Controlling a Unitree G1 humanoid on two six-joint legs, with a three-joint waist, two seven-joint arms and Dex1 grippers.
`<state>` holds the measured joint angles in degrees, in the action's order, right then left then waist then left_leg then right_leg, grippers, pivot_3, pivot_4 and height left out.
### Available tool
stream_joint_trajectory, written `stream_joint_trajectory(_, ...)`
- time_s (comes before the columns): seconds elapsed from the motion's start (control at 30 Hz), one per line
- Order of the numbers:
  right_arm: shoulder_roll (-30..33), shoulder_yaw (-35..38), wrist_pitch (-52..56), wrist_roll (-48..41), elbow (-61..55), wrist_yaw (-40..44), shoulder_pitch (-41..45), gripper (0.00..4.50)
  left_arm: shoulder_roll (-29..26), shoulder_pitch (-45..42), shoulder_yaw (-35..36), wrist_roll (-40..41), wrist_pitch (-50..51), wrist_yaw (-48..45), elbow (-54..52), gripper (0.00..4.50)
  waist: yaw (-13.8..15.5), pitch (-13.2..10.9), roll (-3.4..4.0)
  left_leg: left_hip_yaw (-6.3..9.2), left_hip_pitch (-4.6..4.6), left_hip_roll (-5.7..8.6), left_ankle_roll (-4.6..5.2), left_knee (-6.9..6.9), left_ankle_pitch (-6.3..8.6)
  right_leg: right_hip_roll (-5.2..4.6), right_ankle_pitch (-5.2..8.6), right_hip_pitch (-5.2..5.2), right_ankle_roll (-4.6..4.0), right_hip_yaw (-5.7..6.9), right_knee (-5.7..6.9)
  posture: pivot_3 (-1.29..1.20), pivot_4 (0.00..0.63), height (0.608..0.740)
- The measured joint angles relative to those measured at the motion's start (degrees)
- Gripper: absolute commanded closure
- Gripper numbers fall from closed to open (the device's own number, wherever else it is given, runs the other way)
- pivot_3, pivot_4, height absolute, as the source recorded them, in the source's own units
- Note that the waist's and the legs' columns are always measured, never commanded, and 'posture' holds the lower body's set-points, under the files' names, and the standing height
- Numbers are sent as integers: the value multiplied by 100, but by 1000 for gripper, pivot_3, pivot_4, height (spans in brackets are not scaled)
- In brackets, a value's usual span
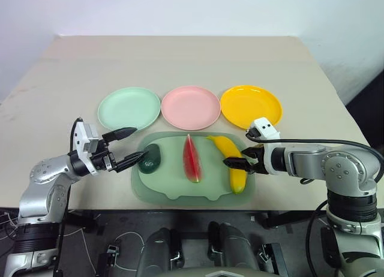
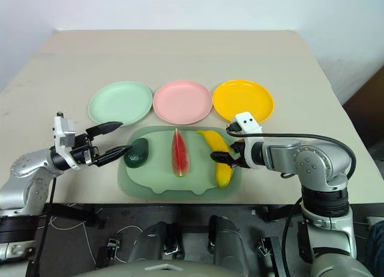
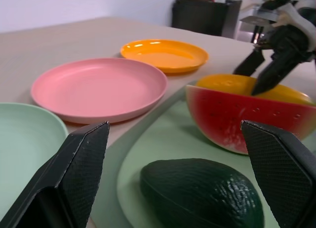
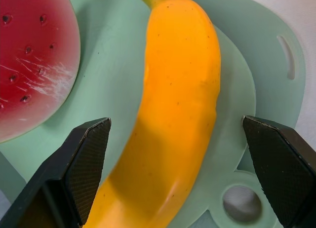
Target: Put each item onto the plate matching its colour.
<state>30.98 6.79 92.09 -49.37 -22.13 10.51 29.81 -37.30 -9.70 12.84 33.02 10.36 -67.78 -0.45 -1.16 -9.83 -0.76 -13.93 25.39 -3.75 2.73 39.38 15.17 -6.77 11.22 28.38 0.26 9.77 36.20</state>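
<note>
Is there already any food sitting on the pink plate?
No, the pink plate is bare; the avocado, watermelon slice and banana all lie on the pale green tray.

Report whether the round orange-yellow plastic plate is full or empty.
Empty. The round orange-yellow plastic plate shows bare inside; the long yellow toy banana lies on the pale green tray.

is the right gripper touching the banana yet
Apart. In the right wrist view the right gripper has both fingers spread wide of the banana, with pale green tray visible between the banana and each finger.
</note>
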Motion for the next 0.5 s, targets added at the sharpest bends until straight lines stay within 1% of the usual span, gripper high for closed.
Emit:
stream_joint_trajectory(0.03, -17, -13, 0, 65, 0, -1, 5, 550, -9, 0, -28, -1, 5, -38, 0, 0, 0, 0, 0, -1, 0, 0, 0, 0, 0, 0, 0, 0, 0, 0, 0, 0, 150, 696)
stream_joint_trajectory(0.23, -69, -132, -3, 215, -39, 116, 28, 2487, -16, -25, -68, 18, 51, -191, 0, 0, 15, 1, 0, -2, 0, 1, -1, -1, 0, -2, 0, 0, 0, -1, -2, 0, 150, 696)
stream_joint_trajectory(0.27, -64, -146, -2, 234, -62, 136, 28, 2631, -21, -28, -69, 18, 56, -213, 0, 0, 16, 1, 0, -2, 0, 1, -1, -1, 0, -2, 0, 0, 0, -1, -2, 0, 150, 696)
stream_joint_trajectory(0.33, -15, -159, 1, 266, -113, 193, 27, 2635, -23, -56, -71, 20, 62, -265, 1, 0, 20, 0, 0, -2, 0, 1, -1, -2, 0, -2, 0, 0, 0, -1, -2, 0, 150, 696)
stream_joint_trajectory(0.43, 324, -150, 3, 272, -242, 365, 45, 2635, -24, -142, -70, 23, 65, -317, 5, 0, 17, 0, 1, -4, 2, 1, -1, -4, 0, -2, 1, 5, 0, -3, -3, 0, 150, 696)
stream_joint_trajectory(0.5, 466, -83, 4, 279, -270, 458, 258, 2635, -24, -172, -71, 23, 57, -326, 38, 0, -5, 0, 1, -5, 1, 1, -2, -6, -1, 0, 1, 6, 0, -5, -2, 0, 150, 696)
